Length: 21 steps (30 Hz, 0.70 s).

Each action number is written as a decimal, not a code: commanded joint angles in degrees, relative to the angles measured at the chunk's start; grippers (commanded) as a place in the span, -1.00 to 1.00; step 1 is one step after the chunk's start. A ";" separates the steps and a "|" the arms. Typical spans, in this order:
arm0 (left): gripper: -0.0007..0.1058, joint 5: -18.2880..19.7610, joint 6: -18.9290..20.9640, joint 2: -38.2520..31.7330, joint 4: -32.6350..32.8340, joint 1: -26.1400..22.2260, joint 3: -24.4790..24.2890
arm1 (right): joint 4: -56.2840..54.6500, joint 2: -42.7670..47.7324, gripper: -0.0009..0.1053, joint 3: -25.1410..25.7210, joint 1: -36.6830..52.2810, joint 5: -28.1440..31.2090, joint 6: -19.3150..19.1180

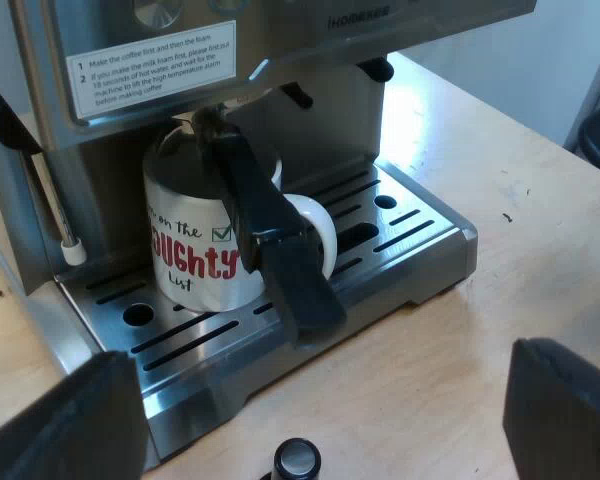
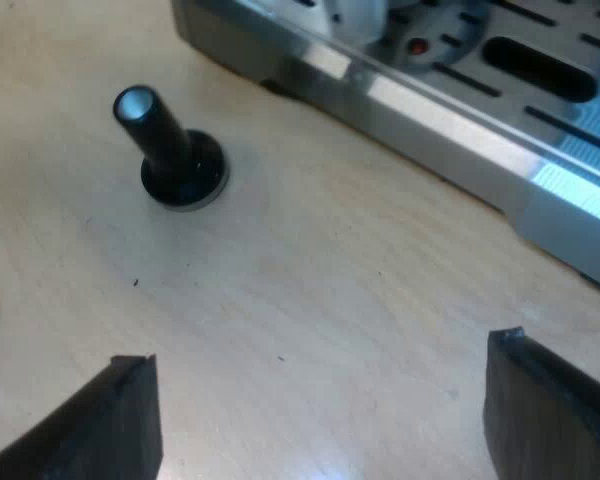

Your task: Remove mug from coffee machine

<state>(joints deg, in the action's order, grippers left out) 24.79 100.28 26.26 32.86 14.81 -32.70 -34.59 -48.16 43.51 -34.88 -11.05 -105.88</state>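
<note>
White with red lettering, the mug (image 1: pixel 195 250) stands on the slotted metal drip tray (image 1: pixel 400 235) of the espresso machine (image 1: pixel 110 60), under its front. A dark handle (image 1: pixel 280 250) juts out from the machine across the mug's face. A black-knobbed tamper (image 2: pixel 170 150) stands on the wooden tabletop (image 2: pixel 330 260) near the tray's edge. The left end effector (image 1: pixel 315 360) hovers before the tray, fingers spread wide. The right end effector (image 2: pixel 320 350) hangs over bare tabletop near the tamper, fingers likewise apart.

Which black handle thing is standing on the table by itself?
The tamper with the black knob, upright on the wooden table. The other dark handle sticks out from the machine, slanting across the mug.
</note>
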 commanded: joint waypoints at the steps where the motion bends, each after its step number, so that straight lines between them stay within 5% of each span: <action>1: 0.65 -0.10 -0.28 0.02 -1.09 0.17 -0.30 | 4.45 -1.40 0.31 -2.67 -1.38 2.23 -0.98; 21: 0.65 -0.10 -0.28 0.02 -0.04 0.17 1.48 | 40.18 -8.67 0.31 -14.06 -1.49 4.06 -0.57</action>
<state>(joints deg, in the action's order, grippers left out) 24.79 100.28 26.26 32.97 14.81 -31.15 3.76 -56.72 29.42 -36.37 -6.85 -105.90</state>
